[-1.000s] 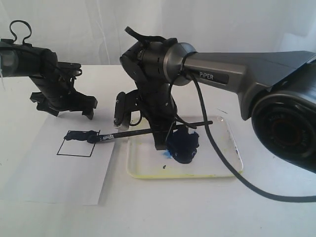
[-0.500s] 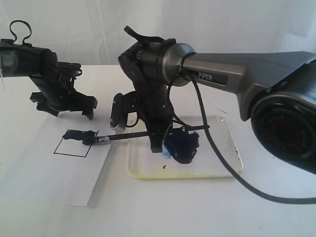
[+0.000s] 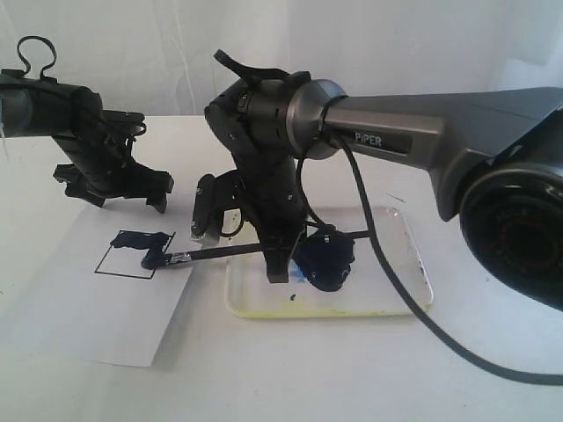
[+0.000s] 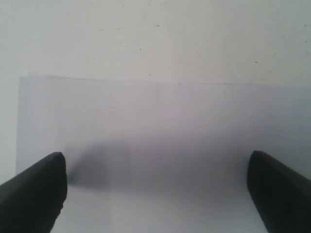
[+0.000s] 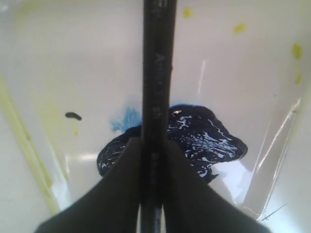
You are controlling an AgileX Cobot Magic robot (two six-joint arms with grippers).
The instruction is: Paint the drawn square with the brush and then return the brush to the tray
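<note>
The drawn square (image 3: 127,259) sits on the white paper (image 3: 97,308), with dark blue paint along its top edge. My right gripper (image 3: 280,264) hangs over the tray (image 3: 405,268) and is shut on the black handle of the brush (image 3: 220,253). The brush lies nearly level, and its wet bristles touch the square's right side. In the right wrist view the brush (image 5: 155,73) runs between my shut right gripper (image 5: 154,145) over the dark paint blob (image 5: 204,136). My left gripper (image 3: 127,202) stands open above the paper's far edge. The left wrist view shows the left gripper (image 4: 156,165) with only paper (image 4: 160,116) between its fingers (image 4: 36,194).
The tray (image 5: 243,58) has yellow stains along its rim and a small dark spot of paint. My right arm's cable (image 3: 396,299) hangs across the tray's right part onto the white table (image 3: 308,369).
The brush tip has moved from the square's top right corner down and leftward along its right side. The paper has slid a little to the left. The left gripper has not moved.
</note>
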